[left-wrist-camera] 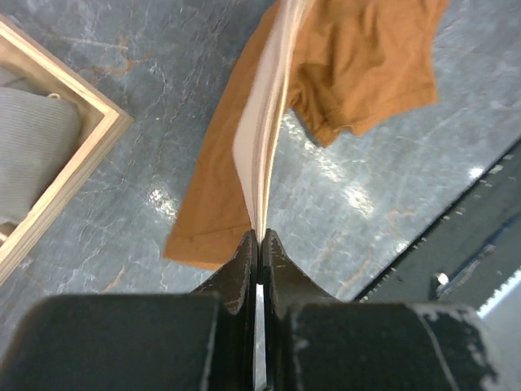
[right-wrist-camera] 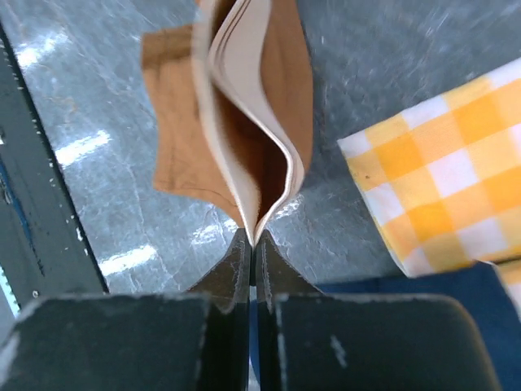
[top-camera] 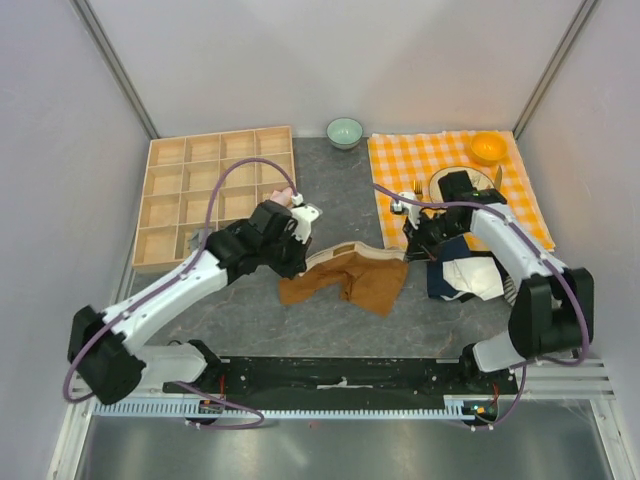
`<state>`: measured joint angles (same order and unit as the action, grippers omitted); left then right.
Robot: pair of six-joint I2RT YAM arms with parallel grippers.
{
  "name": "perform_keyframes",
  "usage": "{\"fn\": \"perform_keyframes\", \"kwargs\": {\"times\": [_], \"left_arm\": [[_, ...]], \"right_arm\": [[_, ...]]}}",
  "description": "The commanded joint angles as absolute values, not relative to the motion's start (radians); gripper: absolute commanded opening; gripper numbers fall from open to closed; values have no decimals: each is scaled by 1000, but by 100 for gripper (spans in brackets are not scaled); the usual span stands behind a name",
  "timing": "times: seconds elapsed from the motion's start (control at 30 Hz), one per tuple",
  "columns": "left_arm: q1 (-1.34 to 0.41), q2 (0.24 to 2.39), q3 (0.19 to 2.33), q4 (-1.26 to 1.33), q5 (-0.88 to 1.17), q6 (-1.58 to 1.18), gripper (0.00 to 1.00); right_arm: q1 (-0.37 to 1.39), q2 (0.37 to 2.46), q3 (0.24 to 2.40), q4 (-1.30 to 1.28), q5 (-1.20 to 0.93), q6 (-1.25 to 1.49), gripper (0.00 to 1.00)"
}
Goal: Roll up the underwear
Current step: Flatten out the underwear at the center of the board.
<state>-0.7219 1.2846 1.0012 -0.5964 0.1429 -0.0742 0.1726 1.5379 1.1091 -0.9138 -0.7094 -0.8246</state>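
The rust-brown underwear (top-camera: 350,278) with a tan band hangs stretched between my two grippers above the grey table. My left gripper (top-camera: 303,262) is shut on the band's left end; the left wrist view shows the band (left-wrist-camera: 262,138) pinched at the fingertips (left-wrist-camera: 260,238). My right gripper (top-camera: 407,250) is shut on the band's right end, where the right wrist view shows the folded band (right-wrist-camera: 256,122) held in the tips (right-wrist-camera: 251,238). The cream-white underwear (top-camera: 473,278) lies on dark blue cloth under the right arm.
A wooden compartment tray (top-camera: 210,190) stands at the back left, with grey cloth in one cell (left-wrist-camera: 32,147). An orange-and-white checked cloth (top-camera: 400,165) at the back right carries a plate and an orange bowl (top-camera: 488,147). A green bowl (top-camera: 345,131) is behind.
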Motion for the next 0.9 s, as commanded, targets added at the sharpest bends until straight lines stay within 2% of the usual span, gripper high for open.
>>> {"fn": "perform_keyframes", "kwargs": {"times": [0.0, 0.27, 0.5, 0.6, 0.67, 0.77, 0.83, 0.87], "left_arm": [[-716, 1094, 1068, -692, 212, -123, 2], [-718, 858, 1161, -833, 340, -218, 2], [-718, 773, 1262, -931, 405, -253, 2], [-718, 778, 1250, -937, 356, -239, 2], [-718, 801, 1212, -922, 301, -226, 2], [-709, 918, 1151, -862, 201, -180, 2], [-675, 1069, 1115, -777, 192, -143, 2], [-620, 1130, 1112, -740, 210, -127, 2]], "right_arm": [[179, 1350, 1248, -1150, -770, -986, 0], [250, 1054, 1325, -1334, -758, -1097, 0], [282, 942, 1404, -1379, -860, -1020, 0], [281, 913, 1339, -1211, -795, -807, 0], [282, 905, 1225, -1031, -723, -714, 0], [282, 971, 1071, -827, -579, -563, 1], [282, 1073, 1007, -719, -469, -508, 1], [281, 1115, 1000, -694, -431, -497, 6]]}}
